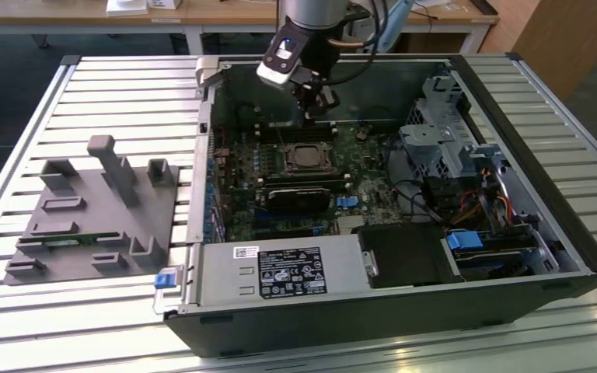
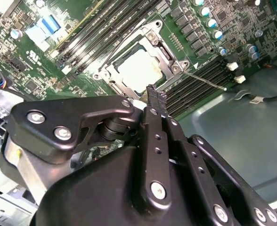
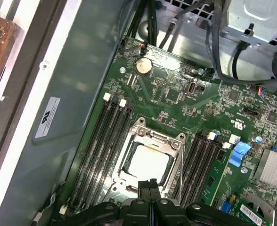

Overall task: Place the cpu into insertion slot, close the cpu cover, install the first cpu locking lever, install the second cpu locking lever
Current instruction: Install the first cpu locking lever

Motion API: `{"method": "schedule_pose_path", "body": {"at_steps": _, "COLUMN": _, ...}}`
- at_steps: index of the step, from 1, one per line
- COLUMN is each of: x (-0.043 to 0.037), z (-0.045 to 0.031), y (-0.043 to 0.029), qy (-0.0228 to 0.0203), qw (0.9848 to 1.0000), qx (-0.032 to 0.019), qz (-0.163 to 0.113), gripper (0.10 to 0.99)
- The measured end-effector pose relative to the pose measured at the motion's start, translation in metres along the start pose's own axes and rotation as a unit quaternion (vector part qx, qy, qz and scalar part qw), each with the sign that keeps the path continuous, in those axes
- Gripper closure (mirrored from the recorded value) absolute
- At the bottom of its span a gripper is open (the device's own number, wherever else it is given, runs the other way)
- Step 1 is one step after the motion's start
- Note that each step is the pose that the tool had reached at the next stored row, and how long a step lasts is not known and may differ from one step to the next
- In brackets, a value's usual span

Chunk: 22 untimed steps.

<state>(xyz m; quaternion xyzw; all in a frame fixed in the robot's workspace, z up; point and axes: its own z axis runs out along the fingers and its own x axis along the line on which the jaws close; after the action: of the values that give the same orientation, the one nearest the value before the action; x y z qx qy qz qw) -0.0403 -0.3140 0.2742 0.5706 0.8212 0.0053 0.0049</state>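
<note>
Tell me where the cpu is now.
In both wrist views the cpu sits in the insertion slot, between two banks of memory slots, beside the gripper.

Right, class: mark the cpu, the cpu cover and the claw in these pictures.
The cpu [image 3: 148, 162], first wrist view, middle of its silver face.
The cpu cover [image 3: 157, 137], first wrist view, on a bar of its metal frame.
The claw [image 3: 150, 182], first wrist view, between its shut fingertips.

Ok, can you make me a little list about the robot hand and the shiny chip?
gripper: shut, holding nothing, close over the insertion slot
cpu: lying in the slot
cpu cover: down, framing the cpu
lever: thin metal rod sticking out beside the slot
where: green board inside an open computer case
</note>
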Motion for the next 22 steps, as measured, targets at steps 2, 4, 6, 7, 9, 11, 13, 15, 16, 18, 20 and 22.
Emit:
{"method": "schedule_pose_path", "body": {"at_steps": 2, "x": 0.0, "z": 0.0, "y": 0.0, "qy": 0.0001, "qw": 1.0, "qx": -0.0001, "qz": -0.005, "gripper": 0.98}}
{"method": "schedule_pose_path", "body": {"at_steps": 4, "x": 0.0, "z": 0.0, "y": 0.0, "qy": 0.0002, "qw": 0.9999, "qx": 0.0, "qz": -0.01, "gripper": 0.98}}
{"method": "schedule_pose_path", "body": {"at_steps": 6, "x": 0.0, "z": 0.0, "y": 0.0, "qy": 0.0002, "qw": 0.9999, "qx": -0.0001, "qz": -0.016, "gripper": 0.98}}
{"method": "schedule_pose_path", "body": {"at_steps": 7, "x": 0.0, "z": 0.0, "y": 0.0, "qy": 0.0003, "qw": 0.9998, "qx": -0.0001, "qz": -0.018, "gripper": 0.98}}
{"method": "schedule_pose_path", "body": {"at_steps": 9, "x": 0.0, "z": 0.0, "y": 0.0, "qy": 0.0003, "qw": 0.9997, "qx": -0.0001, "qz": -0.023, "gripper": 0.98}}
{"method": "schedule_pose_path", "body": {"at_steps": 11, "x": 0.0, "z": 0.0, "y": 0.0, "qy": 0.0004, "qw": 0.9996, "qx": -0.0001, "qz": -0.028, "gripper": 0.98}}
{"method": "schedule_pose_path", "body": {"at_steps": 13, "x": 0.0, "z": 0.0, "y": 0.0, "qy": 0.0005, "qw": 0.9995, "qx": -0.0001, "qz": -0.033, "gripper": 0.98}}
{"method": "schedule_pose_path", "body": {"at_steps": 15, "x": 0.0, "z": 0.0, "y": 0.0, "qy": 0.0006, "qw": 0.9993, "qx": -0.0001, "qz": -0.037, "gripper": 0.98}}
{"method": "schedule_pose_path", "body": {"at_steps": 16, "x": 0.0, "z": 0.0, "y": 0.0, "qy": 0.0006, "qw": 0.9992, "qx": -0.0001, "qz": -0.039, "gripper": 0.98}}
{"method": "schedule_pose_path", "body": {"at_steps": 18, "x": 0.0, "z": 0.0, "y": 0.0, "qy": 0.0006, "qw": 0.999, "qx": -0.0001, "qz": -0.044, "gripper": 0.98}}
{"method": "schedule_pose_path", "body": {"at_steps": 20, "x": 0.0, "z": 0.0, "y": 0.0, "qy": 0.0007, "qw": 0.9988, "qx": -0.0001, "qz": -0.048, "gripper": 0.98}}
{"method": "schedule_pose_path", "body": {"at_steps": 22, "x": 0.0, "z": 0.0, "y": 0.0, "qy": 0.0007, "qw": 0.9986, "qx": -0.0001, "qz": -0.052, "gripper": 0.98}}
